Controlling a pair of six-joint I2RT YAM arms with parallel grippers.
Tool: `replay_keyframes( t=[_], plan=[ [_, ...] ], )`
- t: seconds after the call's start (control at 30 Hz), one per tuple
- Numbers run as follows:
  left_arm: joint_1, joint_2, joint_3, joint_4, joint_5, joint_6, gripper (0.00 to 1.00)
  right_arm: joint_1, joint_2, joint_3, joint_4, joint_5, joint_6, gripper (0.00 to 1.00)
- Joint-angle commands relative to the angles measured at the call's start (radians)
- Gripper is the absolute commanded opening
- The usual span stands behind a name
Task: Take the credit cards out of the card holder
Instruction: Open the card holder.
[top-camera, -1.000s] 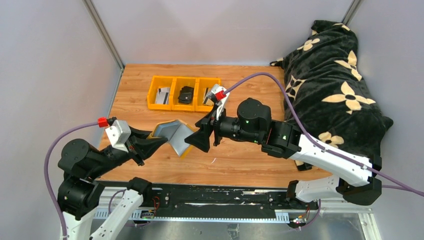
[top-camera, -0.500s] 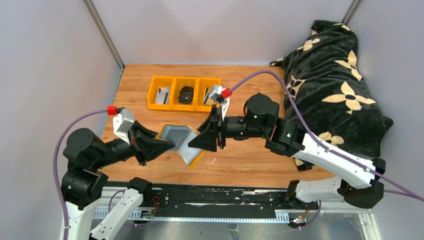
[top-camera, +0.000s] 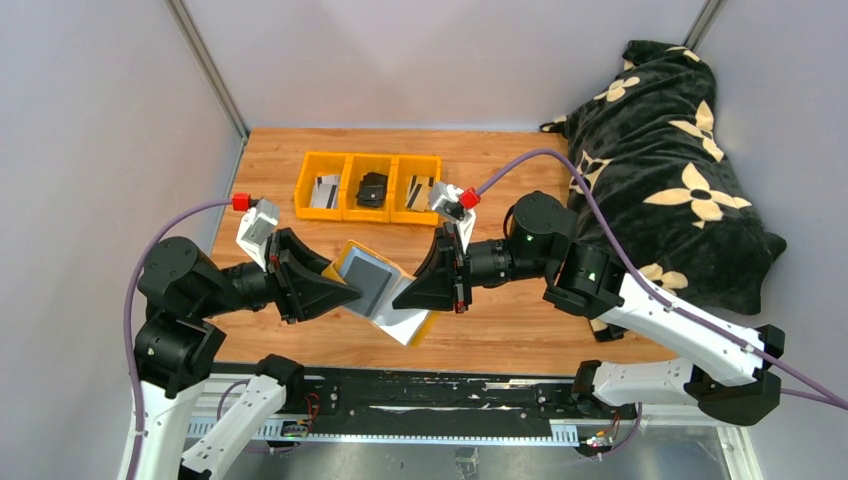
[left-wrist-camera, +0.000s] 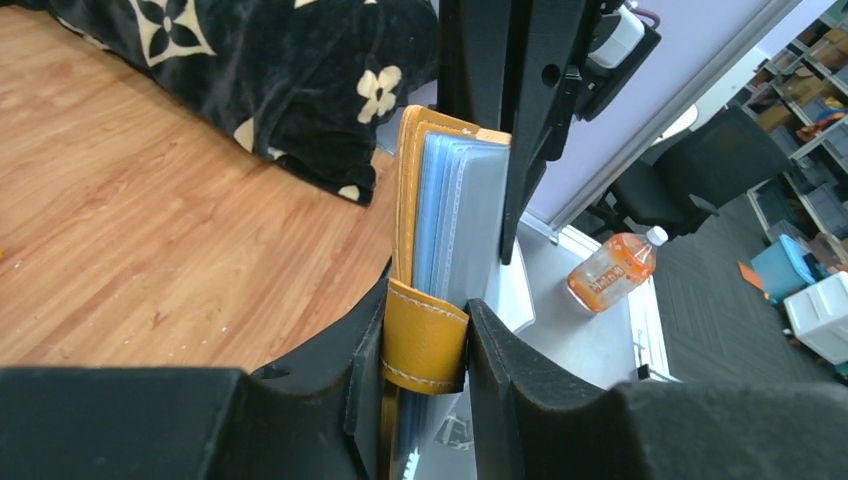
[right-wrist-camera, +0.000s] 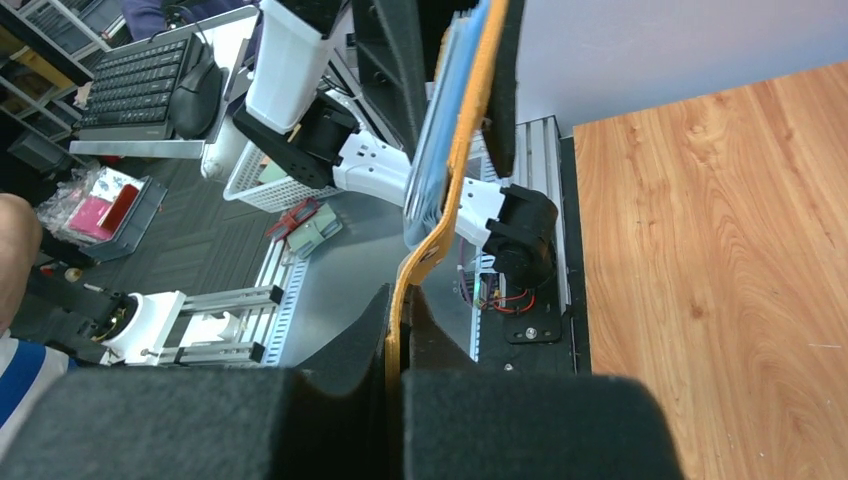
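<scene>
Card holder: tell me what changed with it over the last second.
The card holder moved right and toward the near edge of the table, and spread out flatter. The right gripper closed on its yellow cover; the left gripper kept hold of the other side and followed it right. The yellow bins and the blanket stayed put.

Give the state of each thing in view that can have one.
card holder, open, held in the air between both grippers.
left gripper, closed on the card holder's snap-tab end.
right gripper, shut on the card holder's yellow cover.
credit cards, loose in the left and right yellow bins.
black item, lying in the middle bin.
blanket, heaped to the right of the bins.
</scene>
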Motion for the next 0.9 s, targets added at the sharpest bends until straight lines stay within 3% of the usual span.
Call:
replay_keyframes(
  t=[0.0,0.37,0.87],
  plan=[
    [0.002,0.025,-0.001,-0.005,0.009,-0.003,0.36,0.002,-0.039,-0.011,0.049,-0.094,0.007,0.00],
    [0.002,0.041,-0.012,0.051,0.169,-0.074,0.48,0.002,-0.021,0.011,-0.018,-0.078,-0.033,0.00],
    [0.002,0.074,0.083,-0.194,0.218,0.159,0.38,-0.016,0.008,0.052,-0.088,-0.125,-0.070,0.00]
  ],
)
